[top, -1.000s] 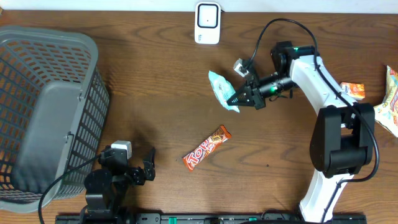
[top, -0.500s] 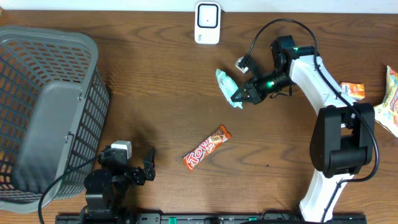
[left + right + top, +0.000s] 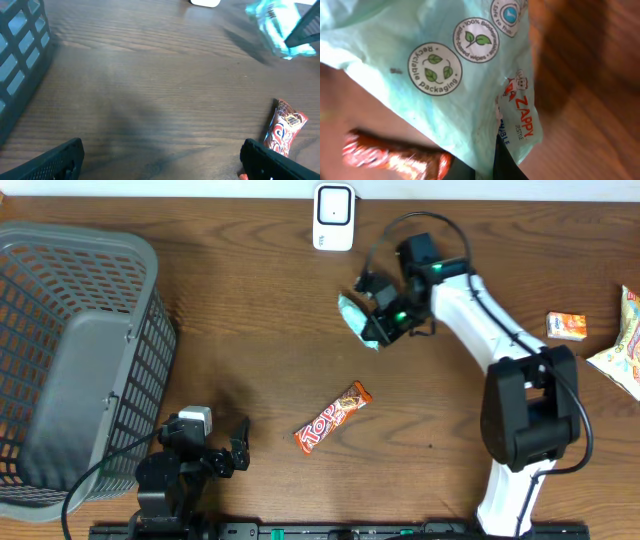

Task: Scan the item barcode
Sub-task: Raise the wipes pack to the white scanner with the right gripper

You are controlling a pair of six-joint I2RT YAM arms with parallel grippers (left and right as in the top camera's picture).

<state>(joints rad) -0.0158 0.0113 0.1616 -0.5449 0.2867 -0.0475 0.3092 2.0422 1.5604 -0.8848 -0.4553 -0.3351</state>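
Dark wooden table (image 3: 250, 310) is filling every view. Upper centre overhead, the right gripper (image 3: 378, 332) is clamping a mint packet (image 3: 352, 315); only its wrist camera is showing the print (recycling logos, "ZAPPY"), fingers (image 3: 506, 162) mostly cropped. Lower left, the left gripper (image 3: 240, 448) is gaping, empty; its camera is blurring the packet.

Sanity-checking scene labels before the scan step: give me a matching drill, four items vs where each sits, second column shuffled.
Items
1. mint wipes pack
2. red candy bar
3. white scanner
4. grey basket

Places
A. far edge of the table, near the middle
B. left end of the table
C. held by the right gripper, jaws shut on it
D. lying flat on the wood, middle, towards the front

Pairs: 1-C, 2-D, 3-A, 4-B
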